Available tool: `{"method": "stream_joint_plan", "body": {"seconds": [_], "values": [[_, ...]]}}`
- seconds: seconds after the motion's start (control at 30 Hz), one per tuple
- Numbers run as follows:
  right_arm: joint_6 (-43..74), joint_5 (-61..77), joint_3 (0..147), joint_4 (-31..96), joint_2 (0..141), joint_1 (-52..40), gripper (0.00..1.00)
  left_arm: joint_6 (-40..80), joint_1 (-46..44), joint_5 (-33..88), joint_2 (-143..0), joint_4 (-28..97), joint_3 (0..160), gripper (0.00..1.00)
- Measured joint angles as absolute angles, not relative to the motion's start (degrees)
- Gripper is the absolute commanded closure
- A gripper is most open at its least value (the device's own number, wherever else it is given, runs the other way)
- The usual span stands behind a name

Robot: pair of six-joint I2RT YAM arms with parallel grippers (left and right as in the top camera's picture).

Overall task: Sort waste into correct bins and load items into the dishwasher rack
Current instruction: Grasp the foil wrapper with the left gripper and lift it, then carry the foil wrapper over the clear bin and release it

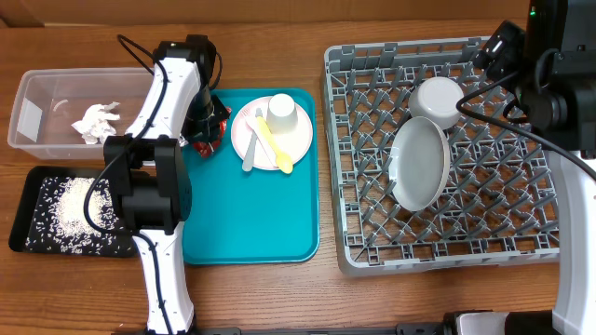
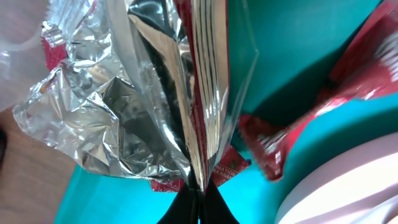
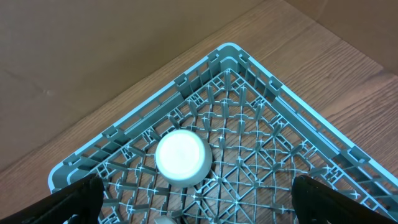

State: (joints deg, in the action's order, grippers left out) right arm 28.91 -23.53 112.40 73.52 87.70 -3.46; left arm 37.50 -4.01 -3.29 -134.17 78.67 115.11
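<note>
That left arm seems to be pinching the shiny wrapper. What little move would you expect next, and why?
Probably a short lift, clearing the foil wrapper off the teal tray: the left gripper looks shut on it, and the clear tub nearby, already holding the napkin, seems its likely bin.

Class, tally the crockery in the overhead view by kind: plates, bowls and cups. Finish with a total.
Plates: 2, the pink plate on the teal tray and the white plate in the rack.
Bowls: 1, the bowl in the rack.
Cups: 1, the white cup on the pink plate.
Total: 4
</note>
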Motion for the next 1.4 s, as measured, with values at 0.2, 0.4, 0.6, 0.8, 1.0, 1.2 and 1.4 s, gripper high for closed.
{"method": "stream_joint_plan", "body": {"seconds": [0.2, 0.4, 0.6, 0.8, 1.0, 1.2, 1.4], "values": [[28.93, -23.55, 112.4, 73.54, 87.7, -3.46, 0.0, 37.01, -4.01, -3.29, -134.17, 85.93, 120.33, 0.96], [28.91, -23.55, 112.4, 73.54, 87.7, -3.46, 0.0, 34.57, -4.01, -3.27, -134.17, 93.58, 135.17, 0.96], [28.93, -23.55, 112.4, 73.56, 87.7, -3.46, 0.0, 32.34, -2.59, -3.29, -134.15, 96.44, 150.61, 0.96], [28.93, -23.53, 112.4, 73.52, 87.7, -3.46, 0.0, 31.31, 5.04, -4.16, -133.93, 96.05, 155.2, 0.96], [28.91, -23.53, 112.4, 73.52, 87.7, -3.49, 0.0, 31.29, 14.11, -8.08, -133.95, 93.17, 154.41, 0.96], [28.93, -23.55, 112.4, 73.54, 87.7, -3.46, 0.0, 30.85, 19.79, -9.76, -133.95, 91.05, 152.22, 0.12], [28.93, -23.53, 112.4, 73.54, 87.7, -3.49, 0.0, 29.3, 21.63, -9.98, -133.95, 90.13, 151.11, 0.0]]}}
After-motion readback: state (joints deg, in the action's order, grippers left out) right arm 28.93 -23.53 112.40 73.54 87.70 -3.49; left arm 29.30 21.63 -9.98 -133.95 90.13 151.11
